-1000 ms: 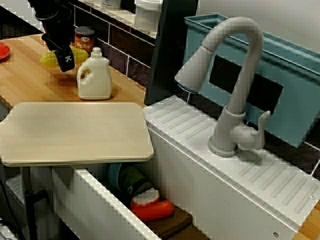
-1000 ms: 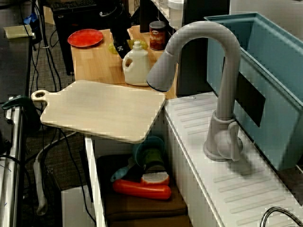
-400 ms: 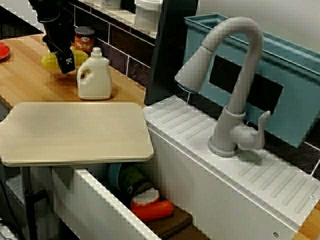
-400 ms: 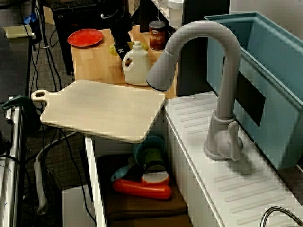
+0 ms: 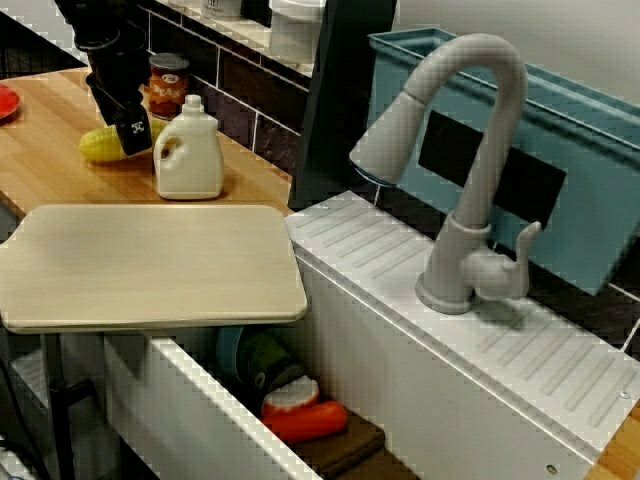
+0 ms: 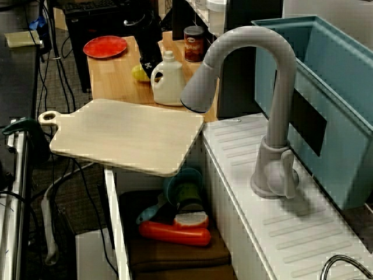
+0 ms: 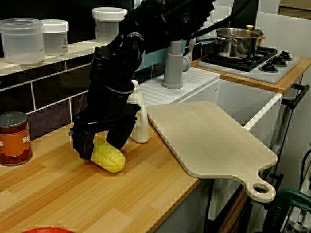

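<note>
Corn (image 7: 109, 156) lies on its side on the wooden surface (image 7: 112, 204), a short way out from the dark tiled wall (image 7: 53, 104). In the view along the counter we see the black gripper (image 7: 101, 144) lowered right onto it. Its fingers (image 7: 81, 145) stand apart, one at the cob's far end and the other behind its middle. We cannot tell whether they press the cob or only bracket it. The view across the sink shows the cob's end (image 5: 100, 146) poking out past the gripper, and the view from behind the faucet shows only a sliver of yellow (image 6: 139, 72).

On the sink side, a white jug (image 7: 140, 121) stands upright just beside the gripper. The gap there is very narrow, and we cannot tell whether they touch. Beyond the jug, a pale cutting board (image 7: 209, 141) lies flat, and its handle end overhangs the surface's edge. On the other side, a red-labelled can (image 7: 14, 138) stands against the wall, well apart from the cob, with bare wood between them. Toward the front edge there is open wood too, up to a red plate (image 6: 105, 45) near the surface's far corner.
</note>
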`<move>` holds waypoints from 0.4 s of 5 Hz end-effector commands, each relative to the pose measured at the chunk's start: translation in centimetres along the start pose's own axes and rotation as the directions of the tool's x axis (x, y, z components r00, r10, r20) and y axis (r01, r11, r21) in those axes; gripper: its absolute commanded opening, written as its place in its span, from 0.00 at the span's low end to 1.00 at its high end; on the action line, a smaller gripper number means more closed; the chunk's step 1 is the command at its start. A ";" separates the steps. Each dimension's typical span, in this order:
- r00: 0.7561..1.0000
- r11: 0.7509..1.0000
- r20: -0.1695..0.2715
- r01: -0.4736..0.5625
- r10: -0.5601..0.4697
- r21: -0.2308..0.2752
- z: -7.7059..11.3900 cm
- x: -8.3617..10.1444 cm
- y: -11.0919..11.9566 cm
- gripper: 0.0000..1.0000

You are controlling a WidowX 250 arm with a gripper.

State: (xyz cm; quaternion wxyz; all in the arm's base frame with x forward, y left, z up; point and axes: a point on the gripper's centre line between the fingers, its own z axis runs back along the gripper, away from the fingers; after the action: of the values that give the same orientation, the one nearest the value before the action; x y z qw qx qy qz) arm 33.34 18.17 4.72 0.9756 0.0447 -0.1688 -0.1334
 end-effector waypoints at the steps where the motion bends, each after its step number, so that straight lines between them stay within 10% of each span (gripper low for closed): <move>1: 0.999 1.000 0.030 0.015 -0.016 0.027 1.4 -0.1 0.4 1.00; 2: 0.999 1.000 0.034 0.010 -0.011 0.023 1.7 -0.3 0.4 1.00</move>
State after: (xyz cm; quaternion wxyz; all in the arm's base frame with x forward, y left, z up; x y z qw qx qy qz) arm 32.79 17.69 4.13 0.9766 0.0319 -0.1638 -0.1356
